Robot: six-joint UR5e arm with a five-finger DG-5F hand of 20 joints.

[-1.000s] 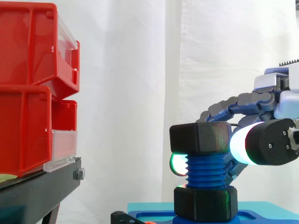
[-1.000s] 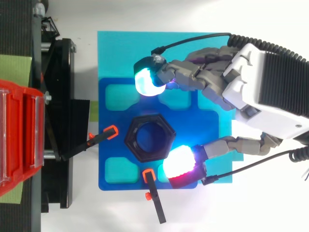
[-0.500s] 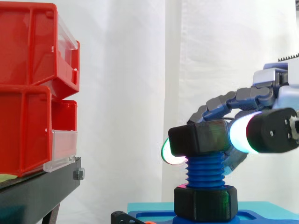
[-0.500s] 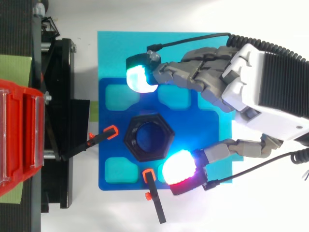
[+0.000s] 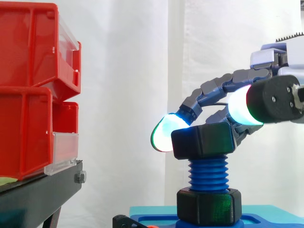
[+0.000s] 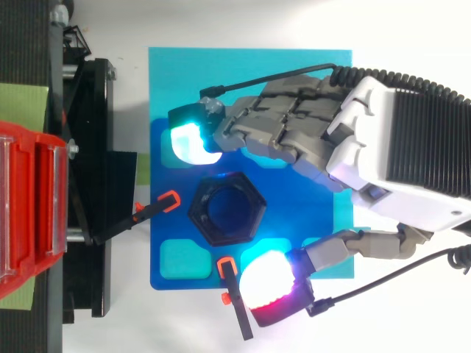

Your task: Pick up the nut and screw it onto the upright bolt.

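Nut is sitting on top of the blue bolt. It looks engaged on the upper threads only, with a long run of bare thread showing below it, down to the second black nut at the foot. The bolt is standing upright on the blue plate, so the turning axis is vertical.

Hand is hovering with its fingers spread and gripping nothing. From above, the cyan pad and the white pad are flanking the nut on opposite sides, both clear of it. From the side, the right pad is riding above the nut's top face, the left one mostly below it.

So the nut is lying between the pads and slightly below the right one. My read is that the next grip needs the fingers coming down and closing inward onto opposite faces before the next turn.
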